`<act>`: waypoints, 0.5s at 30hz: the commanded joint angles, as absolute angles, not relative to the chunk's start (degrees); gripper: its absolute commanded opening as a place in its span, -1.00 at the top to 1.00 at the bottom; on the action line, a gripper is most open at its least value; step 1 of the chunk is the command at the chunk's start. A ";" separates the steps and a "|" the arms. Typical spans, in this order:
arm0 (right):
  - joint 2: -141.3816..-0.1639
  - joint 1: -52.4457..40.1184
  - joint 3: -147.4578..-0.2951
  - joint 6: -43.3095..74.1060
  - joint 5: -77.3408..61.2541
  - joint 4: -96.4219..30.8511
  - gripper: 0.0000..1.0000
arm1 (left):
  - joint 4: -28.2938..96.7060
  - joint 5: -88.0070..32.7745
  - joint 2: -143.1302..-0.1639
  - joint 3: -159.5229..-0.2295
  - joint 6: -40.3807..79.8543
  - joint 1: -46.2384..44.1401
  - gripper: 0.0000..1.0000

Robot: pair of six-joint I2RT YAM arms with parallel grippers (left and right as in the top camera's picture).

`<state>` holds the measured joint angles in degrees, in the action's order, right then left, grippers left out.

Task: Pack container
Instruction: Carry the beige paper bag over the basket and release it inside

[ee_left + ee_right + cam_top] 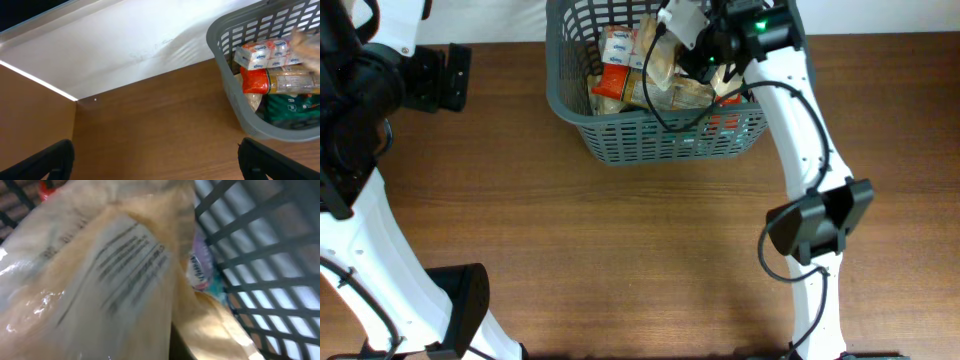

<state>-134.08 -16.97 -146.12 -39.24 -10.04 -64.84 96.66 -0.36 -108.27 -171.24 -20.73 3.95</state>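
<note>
The two left fingers (45,162) stand wide apart above the bare brown wooden worktop (150,125), holding nothing. The right fingers are hidden, so I cannot tell their gap. A clear crinkled plastic packet (100,280) fills that wrist view, its black print too blurred to read. One large dark grey slotted plastic basket (660,145) sits at the worktop's far edge. It holds at least four packets (620,75), and the white right arm (800,110) reaches in.

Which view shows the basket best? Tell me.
Overhead. It shows nearly the whole basket: rim, lattice walls and the packets inside, only the far edge cropped. The left wrist view catches one corner at its right edge; the right wrist view shows only a patch of lattice beside a packet.
</note>
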 commanded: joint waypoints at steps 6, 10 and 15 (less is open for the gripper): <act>-128.44 -17.19 -146.96 -31.31 -4.49 -64.03 -0.28 | 96.66 0.03 -108.25 -171.48 -20.18 4.25 -0.99; -117.80 -15.66 -147.02 -21.69 -2.04 -61.91 -0.51 | 96.66 0.03 -108.25 -171.48 -20.18 4.25 -0.99; -106.41 -9.08 -147.02 -15.53 -2.09 -62.24 -0.53 | 96.66 0.03 -108.25 -171.48 -20.18 4.25 -0.99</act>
<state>-112.29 -13.08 -146.12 -21.19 -3.60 -62.15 96.66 -0.36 -108.27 -171.24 -20.73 3.95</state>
